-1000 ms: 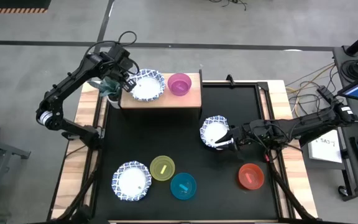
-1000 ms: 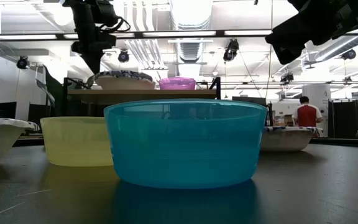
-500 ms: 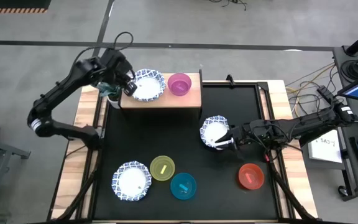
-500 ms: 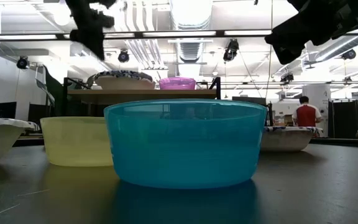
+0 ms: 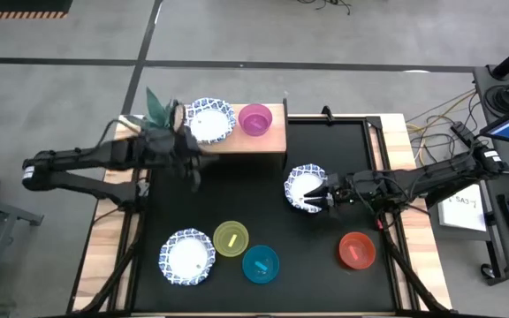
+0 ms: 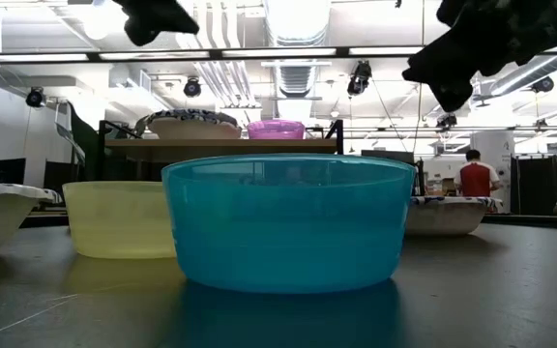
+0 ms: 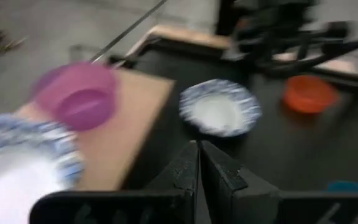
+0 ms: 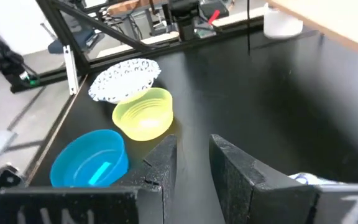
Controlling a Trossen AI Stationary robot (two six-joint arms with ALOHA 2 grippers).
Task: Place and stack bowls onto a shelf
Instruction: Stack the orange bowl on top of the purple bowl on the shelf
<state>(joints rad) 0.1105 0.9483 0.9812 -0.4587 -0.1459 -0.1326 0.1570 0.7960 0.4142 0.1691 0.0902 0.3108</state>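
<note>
Left gripper (image 5: 191, 166) hangs over the black mat (image 5: 263, 212) just in front of the shelf (image 5: 259, 141), its arm reaching in low from the table's left edge. On the shelf a patterned bowl (image 5: 210, 119) and the purple bowl (image 5: 255, 119) sit side by side. Right gripper (image 5: 323, 196) is at the rim of another patterned bowl (image 5: 305, 187) mid-mat, arm stretched flat from the right.

Low view: both grippers show only as dark shapes overhead.

Left wrist view: its fingers (image 7: 185, 171) are pressed together, holding nothing.

Right wrist view: its fingers (image 8: 229, 163) stand narrowly apart; a bit of patterned rim (image 8: 306, 180) shows beside one.
</note>
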